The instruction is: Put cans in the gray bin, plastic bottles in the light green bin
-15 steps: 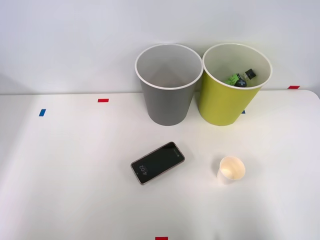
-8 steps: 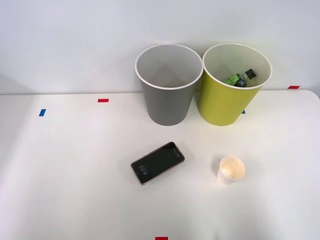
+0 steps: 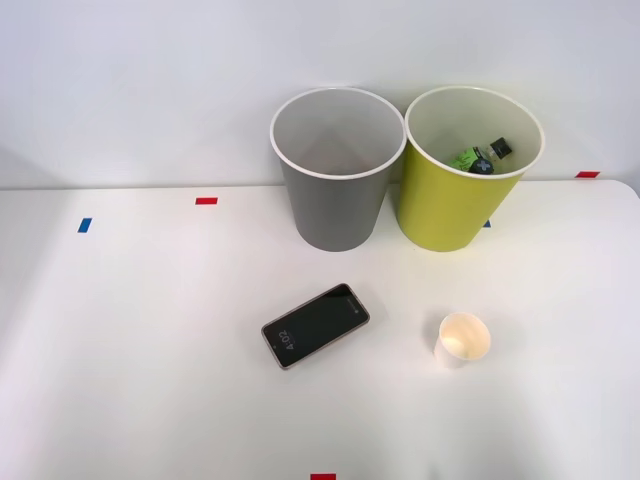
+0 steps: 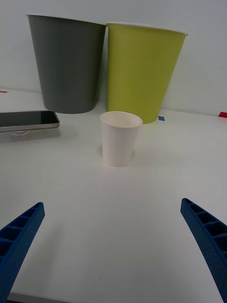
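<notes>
Jaws on our right gripper (image 4: 113,246) are spread wide, low over the white tabletop (image 3: 150,330) and holding nothing. Just ahead we've got a white paper cup (image 3: 462,339) standing upright, with a phone (image 3: 315,325) lying flat off to its left, screen up. Further back, the gray bin (image 3: 335,165) and the light green bin (image 3: 468,165) stand side by side at the wall. One plastic bottle is lying down inside the light green one.
</notes>
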